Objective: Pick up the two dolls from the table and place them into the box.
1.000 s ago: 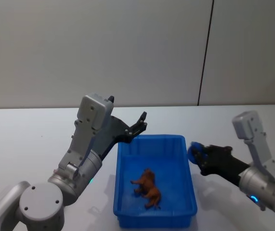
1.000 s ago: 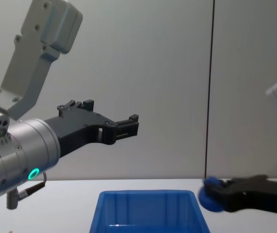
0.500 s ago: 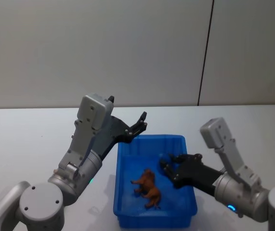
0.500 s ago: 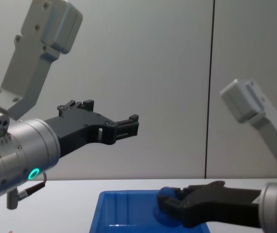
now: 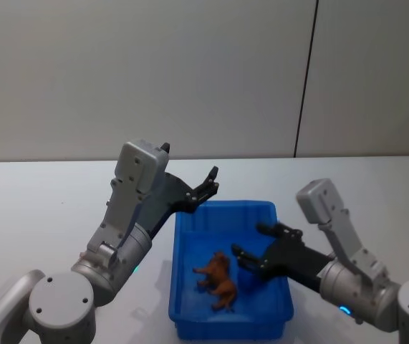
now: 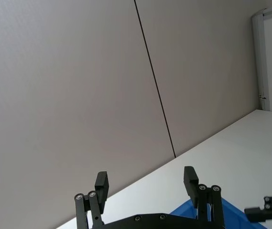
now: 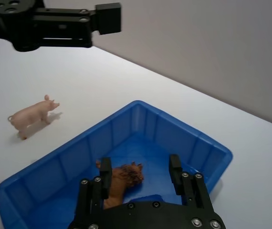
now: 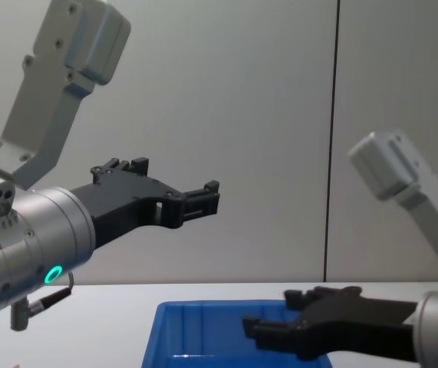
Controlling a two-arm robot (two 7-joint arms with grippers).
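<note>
Reaching over the box (image 5: 225,327), right gripper (image 5: 247,239) holds fingers (image 5: 273,230) apart

Head view: high, looking forward and down on the box (image 5: 240,212) and table (image 5: 32,208)
Chest view: low, level, facing the wall (image 8: 280,115)
Left wrist view: tilted up toward the wall
Right wrist view: close above the box
Shared: the box, in all four
</note>
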